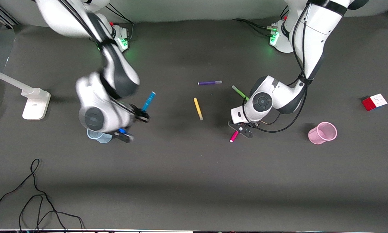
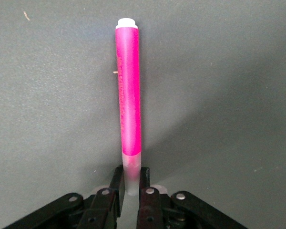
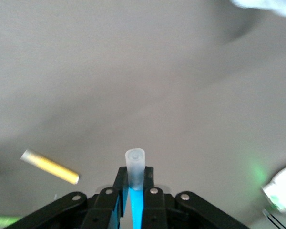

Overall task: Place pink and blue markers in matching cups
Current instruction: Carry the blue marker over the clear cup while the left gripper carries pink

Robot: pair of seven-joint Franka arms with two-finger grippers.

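My right gripper (image 1: pixel 142 115) is shut on the blue marker (image 1: pixel 148 101) and holds it tilted in the air beside the pale blue cup (image 1: pixel 98 136), which is half hidden under that hand. In the right wrist view the fingers (image 3: pixel 150 179) clamp the marker (image 3: pixel 136 205) just under its pale end. My left gripper (image 1: pixel 242 129) is shut on the pale cap end of the pink marker (image 1: pixel 234 136), low at the table. The left wrist view shows that marker (image 2: pixel 128 95) reaching out from the gripper (image 2: pixel 131 179). The pink cup (image 1: pixel 323 132) stands upright toward the left arm's end.
A yellow pen (image 1: pixel 198 108), a purple pen (image 1: pixel 209 83) and a green pen (image 1: pixel 240 93) lie mid-table. A red, white and blue cube (image 1: pixel 374 102) sits past the pink cup. A white stand (image 1: pixel 35 103) is at the right arm's end. Black cables (image 1: pixel 35 194) lie near the front camera.
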